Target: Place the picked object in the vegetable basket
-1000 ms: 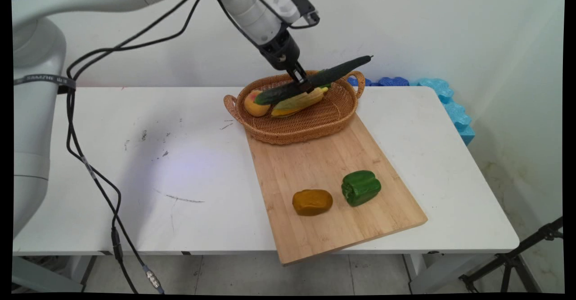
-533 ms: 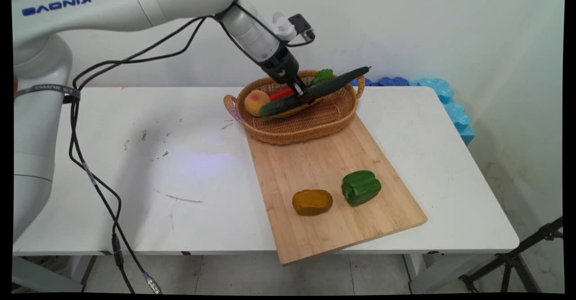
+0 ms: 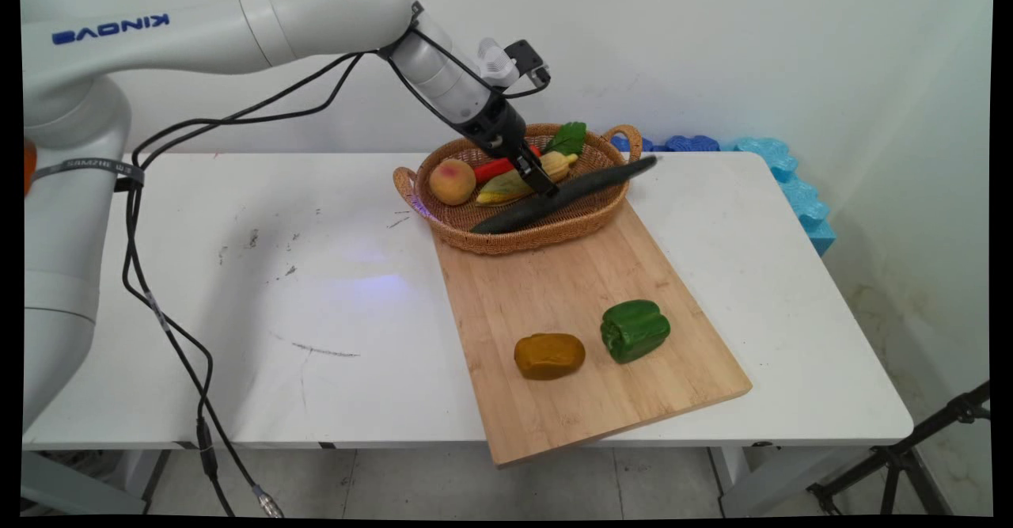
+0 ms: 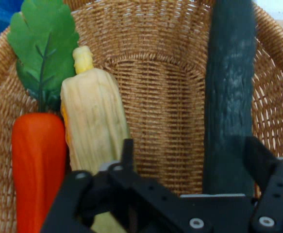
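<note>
A long dark green cucumber [image 3: 566, 194] lies slanted across the wicker basket [image 3: 491, 239], its far tip over the right rim. My gripper [image 3: 546, 188] is low inside the basket, right beside the cucumber. In the hand view my gripper [image 4: 190, 148] is open. The cucumber [image 4: 228, 97] lies against the inside of the right finger [image 4: 255, 155], and the left finger stands well clear of it. A corn cob [image 4: 92, 126], a red-orange carrot [image 4: 37, 165] with a green leaf [image 4: 41, 48] and a peach [image 3: 452, 181] also lie in the basket.
A wooden cutting board [image 3: 570, 298] runs from the basket to the table's near edge. On it are a green bell pepper [image 3: 634, 330] and a brown-orange lump [image 3: 549, 355]. Blue foam pieces [image 3: 779, 172] line the back right corner. Black cables [image 3: 166, 314] hang at left.
My gripper came down with the cucumber into the basket. The cucumber, held up over the basket before, now rests across it.
</note>
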{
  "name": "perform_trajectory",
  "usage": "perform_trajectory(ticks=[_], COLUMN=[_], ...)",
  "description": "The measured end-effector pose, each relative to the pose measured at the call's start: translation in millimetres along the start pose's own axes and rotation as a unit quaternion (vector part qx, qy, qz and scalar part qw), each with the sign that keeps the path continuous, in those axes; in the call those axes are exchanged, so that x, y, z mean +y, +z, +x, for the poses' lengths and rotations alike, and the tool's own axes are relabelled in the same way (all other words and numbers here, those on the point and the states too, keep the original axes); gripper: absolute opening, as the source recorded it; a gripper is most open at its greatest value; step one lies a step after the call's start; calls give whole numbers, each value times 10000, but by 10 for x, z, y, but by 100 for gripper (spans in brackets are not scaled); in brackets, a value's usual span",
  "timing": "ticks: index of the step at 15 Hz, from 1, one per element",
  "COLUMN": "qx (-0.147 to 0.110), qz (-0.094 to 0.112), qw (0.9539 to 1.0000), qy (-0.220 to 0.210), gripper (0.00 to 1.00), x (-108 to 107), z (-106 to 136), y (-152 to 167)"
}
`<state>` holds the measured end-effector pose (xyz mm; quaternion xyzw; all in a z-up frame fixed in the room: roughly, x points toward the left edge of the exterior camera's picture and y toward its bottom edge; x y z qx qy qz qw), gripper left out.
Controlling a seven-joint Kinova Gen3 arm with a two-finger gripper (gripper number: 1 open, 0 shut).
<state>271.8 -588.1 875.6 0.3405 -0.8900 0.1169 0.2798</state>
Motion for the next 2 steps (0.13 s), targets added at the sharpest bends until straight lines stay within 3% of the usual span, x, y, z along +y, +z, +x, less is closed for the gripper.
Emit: perform_trajectory(ticks=[2], qx=[78], qz=[-10], qw=[10000], qy=[-4], gripper=[100], x=[10], z=[12], y=[-8])
